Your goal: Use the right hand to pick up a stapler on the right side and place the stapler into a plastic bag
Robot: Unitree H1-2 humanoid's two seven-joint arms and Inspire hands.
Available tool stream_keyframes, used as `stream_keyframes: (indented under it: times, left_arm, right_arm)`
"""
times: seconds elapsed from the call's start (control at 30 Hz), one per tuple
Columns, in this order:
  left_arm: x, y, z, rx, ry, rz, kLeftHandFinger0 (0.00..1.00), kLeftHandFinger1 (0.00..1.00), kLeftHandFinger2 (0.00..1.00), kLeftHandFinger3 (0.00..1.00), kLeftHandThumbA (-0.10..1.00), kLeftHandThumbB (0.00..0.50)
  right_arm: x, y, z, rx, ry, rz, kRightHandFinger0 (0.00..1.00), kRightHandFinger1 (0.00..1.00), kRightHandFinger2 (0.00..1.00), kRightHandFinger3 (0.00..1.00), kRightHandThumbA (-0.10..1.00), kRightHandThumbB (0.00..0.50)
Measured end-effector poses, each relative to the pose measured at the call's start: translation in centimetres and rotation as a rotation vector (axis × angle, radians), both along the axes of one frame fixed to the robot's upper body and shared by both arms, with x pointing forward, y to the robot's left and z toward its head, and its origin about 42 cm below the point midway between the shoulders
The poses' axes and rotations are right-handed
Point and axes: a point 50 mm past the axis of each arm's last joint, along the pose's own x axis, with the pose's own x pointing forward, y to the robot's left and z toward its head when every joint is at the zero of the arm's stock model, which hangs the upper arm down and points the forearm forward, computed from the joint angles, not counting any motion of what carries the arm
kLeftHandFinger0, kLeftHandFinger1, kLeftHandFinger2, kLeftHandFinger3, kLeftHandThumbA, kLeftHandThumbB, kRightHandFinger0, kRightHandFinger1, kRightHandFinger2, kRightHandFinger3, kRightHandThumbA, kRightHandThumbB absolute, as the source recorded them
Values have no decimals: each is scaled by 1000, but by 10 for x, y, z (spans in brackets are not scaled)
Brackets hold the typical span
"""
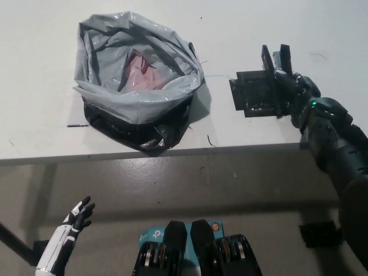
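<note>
The grey plastic bag point(138, 86) stands open on the white table point(46, 69), left of centre, with a pinkish-red thing point(141, 72) lying inside it. My black right hand point(290, 83) is over the table's right part, partly closed, fingers stretched away from me; whether it holds anything I cannot tell. Just left of it a dark flat rectangular shape point(253, 95) lies on the table; whether it is a stapler or a mark I cannot tell. My white left hand point(77, 215) rests open at the lower left, below the table's level.
The table's front edge point(172, 153) runs across the middle of the picture, with grey floor below it. A short black tape line point(77, 125) lies on the table by the bag's left base.
</note>
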Motion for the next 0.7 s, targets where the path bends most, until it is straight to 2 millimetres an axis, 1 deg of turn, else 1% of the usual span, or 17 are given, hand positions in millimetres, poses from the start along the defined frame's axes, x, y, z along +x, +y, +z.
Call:
stream_keyframes:
  times: [0.07, 0.17, 0.2, 0.23, 0.27, 0.3, 0.33, 0.37, 0.4, 0.43, 0.47, 0.5, 0.53, 0.57, 0.6, 0.67, 0.7]
  left_arm:
    - [0, 0, 0, 0, 1, 0, 1000, 1000, 1000, 1000, 1000, 33]
    - [0, 0, 0, 0, 1, 0, 1000, 1000, 1000, 1000, 1000, 31]
    - [0, 0, 0, 0, 1, 0, 1000, 1000, 1000, 1000, 1000, 30]
    - [0, 0, 0, 0, 2, 0, 1000, 1000, 1000, 1000, 1000, 25]
    - [0, 0, 0, 0, 2, 0, 1000, 1000, 1000, 1000, 1000, 26]
    - [0, 0, 0, -1, 1, 0, 1000, 1000, 1000, 1000, 1000, 26]
    - [0, 0, 0, -1, 1, 0, 1000, 1000, 1000, 1000, 1000, 27]
    - [0, 0, 0, -1, 1, 0, 1000, 1000, 1000, 1000, 1000, 26]
    - [0, 0, 0, -1, 1, 0, 1000, 1000, 1000, 1000, 1000, 24]
    - [0, 0, 0, -1, 1, 0, 1000, 1000, 1000, 1000, 1000, 24]
    - [0, 0, 0, -1, 1, -1, 1000, 1000, 1000, 1000, 1000, 24]
    - [0, 0, 0, -1, 1, -1, 1000, 1000, 1000, 1000, 1000, 22]
    - [0, 0, 0, -1, 0, -1, 1000, 1000, 1000, 1000, 1000, 22]
    - [0, 0, 0, -1, 0, -1, 1000, 1000, 1000, 1000, 1000, 26]
    - [0, 0, 0, -1, 0, -1, 1000, 1000, 1000, 1000, 1000, 31]
    - [0, 0, -1, 0, 1, -2, 1000, 1000, 1000, 1000, 1000, 31]
    - [0, 1, -2, 1, 2, -3, 1000, 1000, 1000, 1000, 1000, 30]
  right_arm:
    - [0, 0, 0, 93, 3, -25, 0, 124, 574, 713, -100, 161]
    - [1, 4, 2, 244, 12, -50, 0, 150, 592, 711, -100, 150]
    - [1, 7, 3, 280, 14, -49, 0, 154, 590, 550, -100, 173]
    - [3, 13, 8, 325, 10, -39, 0, 148, 585, 449, -100, 193]
    - [4, 18, 11, 346, 6, -30, 0, 109, 557, 313, -100, 195]
    - [7, 25, 20, 383, -7, -16, 0, 109, 557, 313, -100, 195]
    - [9, 28, 25, 399, -14, -6, 0, 92, 550, 188, -100, 185]
    - [12, 35, 35, 421, -32, 13, 0, 73, 550, 160, -100, 186]
    - [14, 41, 44, 441, -45, 30, 0, 63, 546, 202, -100, 175]
    - [19, 51, 63, 467, -80, 63, 0, 63, 546, 202, -100, 175]
    - [21, 55, 71, 476, -92, 79, 0, 81, 568, 442, -100, 187]
    - [22, 58, 80, 482, -113, 95, 0, 109, 591, 512, -100, 210]
    - [24, 62, 93, 489, -137, 119, 0, 121, 596, 525, -100, 204]
    - [27, 68, 113, 491, -180, 151, 0, 140, 606, 521, -100, 204]
    - [27, 72, 122, 492, -202, 165, 0, 149, 611, 466, -100, 203]
    - [27, 82, 157, 484, -274, 219, 0, 176, 632, 444, -100, 203]
    - [27, 85, 167, 482, -295, 237, 0, 182, 629, 348, -100, 165]
